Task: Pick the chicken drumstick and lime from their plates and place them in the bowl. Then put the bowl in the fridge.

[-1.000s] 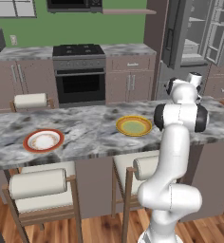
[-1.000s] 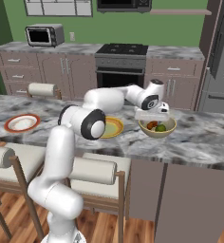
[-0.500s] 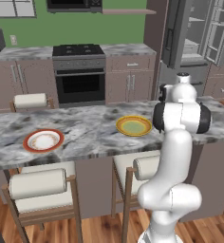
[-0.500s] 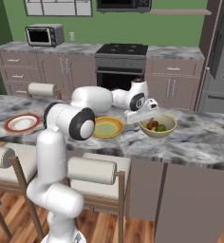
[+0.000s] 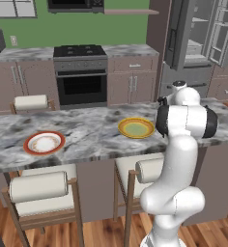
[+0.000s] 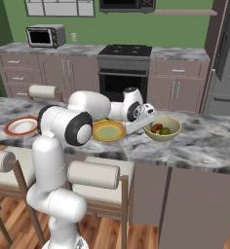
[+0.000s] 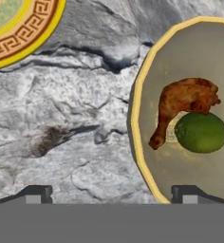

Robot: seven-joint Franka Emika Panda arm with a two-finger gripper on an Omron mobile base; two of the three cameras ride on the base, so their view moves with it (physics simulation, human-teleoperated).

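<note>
One fridge is standing at the back of the room with its doors hanging open, and its top is being cut off by the edge of the left base view. One long grey marble tabletop is running across the kitchen, with green walls, brown cabinets and a black stove behind it. Two stools with rolled backs are sitting in front of it.

Two plates are lying on the tabletop, well apart. The yellow plate with the pale green middle is sitting just beside the one bowl. The white plate with the red rim is lying far off to the side.

One chicken drumstick and one lime are lying inside the bowl, touching each other. In the right base view they are looking very small and hard to make out.

The gripper is hanging over the bowl's rim and the bare marble. Its fingers are spread wide and are holding nothing. In the hand view the bowl is being cut off at the right edge.
</note>
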